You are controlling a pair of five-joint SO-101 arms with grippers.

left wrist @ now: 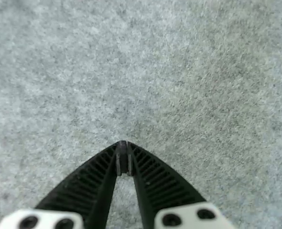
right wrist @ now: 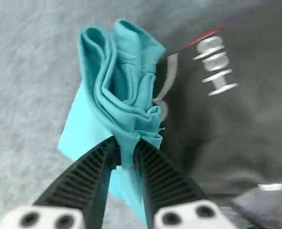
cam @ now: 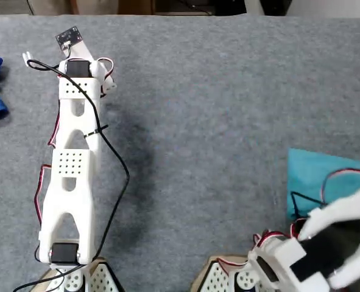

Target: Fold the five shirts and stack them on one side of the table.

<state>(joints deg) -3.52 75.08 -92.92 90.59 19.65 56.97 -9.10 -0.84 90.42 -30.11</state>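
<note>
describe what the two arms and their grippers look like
The left arm and right arm are white plastic links with cut-out openings; the left bears grids of small holes. Black servos sit at joints. A black cable runs along the left arm, thin red wires beside both. The left gripper and right gripper have black ribbed fingers tapering to points, on white mounts with screw holes.

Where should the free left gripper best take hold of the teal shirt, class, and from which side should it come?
On the teal shirt, probably the hanging corner nearest the left arm, approached from the left across the table. That edge hangs straight, while the right gripper pinches the bunched folds. The left gripper is shut, so open it first.
</note>
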